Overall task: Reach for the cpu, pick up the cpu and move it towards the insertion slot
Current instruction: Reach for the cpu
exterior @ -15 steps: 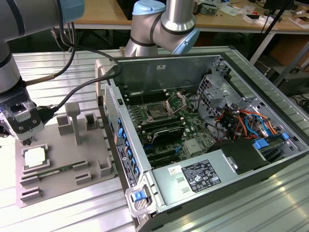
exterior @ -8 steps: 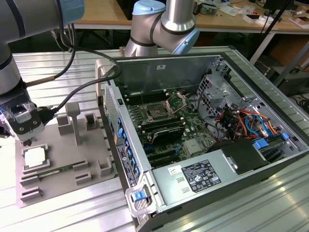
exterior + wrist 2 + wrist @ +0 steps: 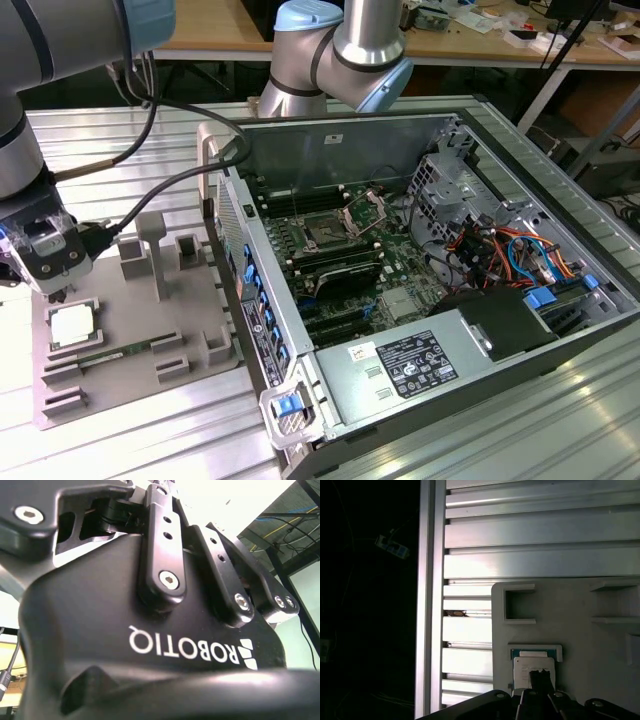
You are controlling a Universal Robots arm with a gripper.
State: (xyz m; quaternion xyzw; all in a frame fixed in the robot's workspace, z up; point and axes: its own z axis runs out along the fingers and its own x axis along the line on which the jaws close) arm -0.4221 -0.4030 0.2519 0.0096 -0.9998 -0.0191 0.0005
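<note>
The cpu (image 3: 75,325), a small silvery-white square, lies flat in a low holder near the grey tray's (image 3: 150,320) corner on the exterior view's left. My gripper (image 3: 55,292) hangs just above the cpu's far edge, tip pointing down, close to it or touching it. In the first wrist view the cpu (image 3: 524,672) sits in its holder with the gripper (image 3: 540,681) partly covering it. The insertion slot (image 3: 325,236), a dark square socket with its metal bracket (image 3: 365,211) raised, sits on the green board inside the open computer case.
Grey uprights (image 3: 152,245) and frames stand on the tray, and a green memory stick (image 3: 110,352) lies along its front. The case wall (image 3: 250,290) rises between the tray and the board. Cables (image 3: 150,150) hang from the arm. A ribbed metal table (image 3: 530,530) surrounds the tray.
</note>
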